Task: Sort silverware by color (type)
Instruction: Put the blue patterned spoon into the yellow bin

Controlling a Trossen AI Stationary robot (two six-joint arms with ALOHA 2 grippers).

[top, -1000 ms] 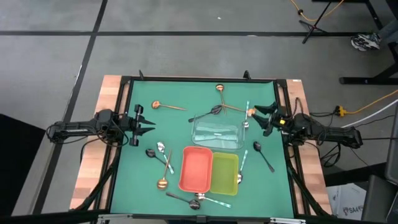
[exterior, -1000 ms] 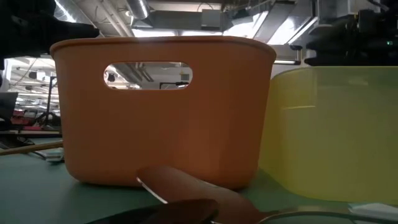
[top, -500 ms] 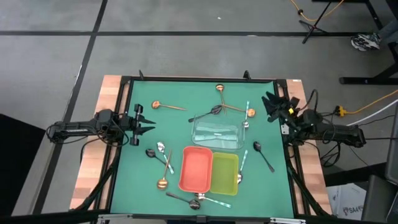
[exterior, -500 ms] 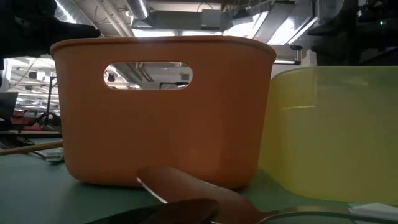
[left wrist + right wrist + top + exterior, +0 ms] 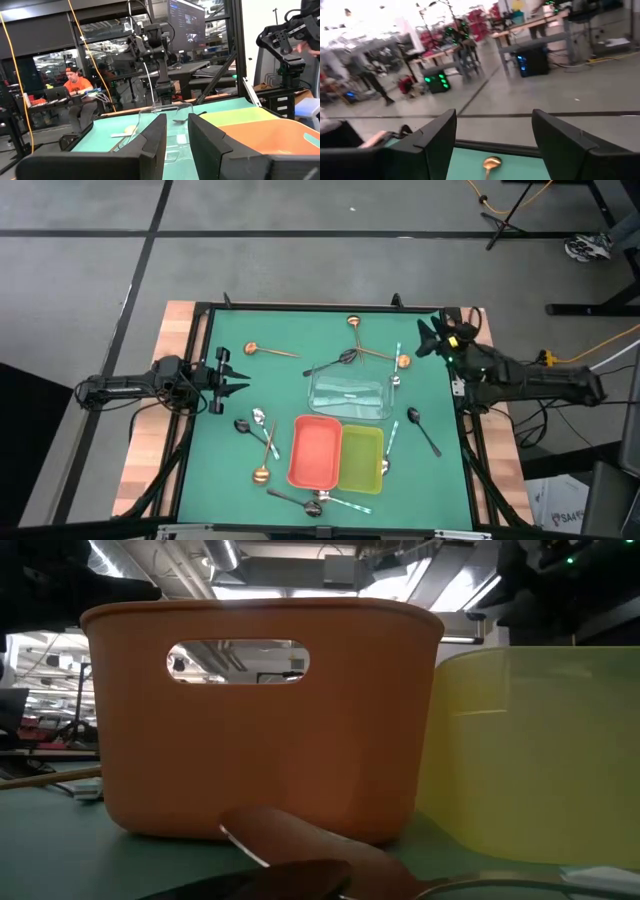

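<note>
- Nearest the front edge of the bench (image 5: 225, 480), a dark spoon (image 5: 290, 499) and a silver spoon (image 5: 345, 503) lie just before the red tray (image 5: 315, 452) and the yellow-green tray (image 5: 362, 458), which stand side by side, touching.
- Left of the red tray lie a copper spoon (image 5: 264, 463), a silver spoon (image 5: 259, 418) and a black spoon (image 5: 243, 427).
- The clear tray (image 5: 348, 393) sits behind the coloured trays; a black spoon (image 5: 422, 428) lies to its right.
- Farther back, copper spoons (image 5: 268, 350) (image 5: 353, 326) lie on the green mat.
- The left gripper (image 5: 232, 379) waits at the left edge, jaws narrow, holding nothing.
- The right gripper (image 5: 430, 340), jaws wide and empty, has swung from beside the clear tray toward the far right corner.
</note>
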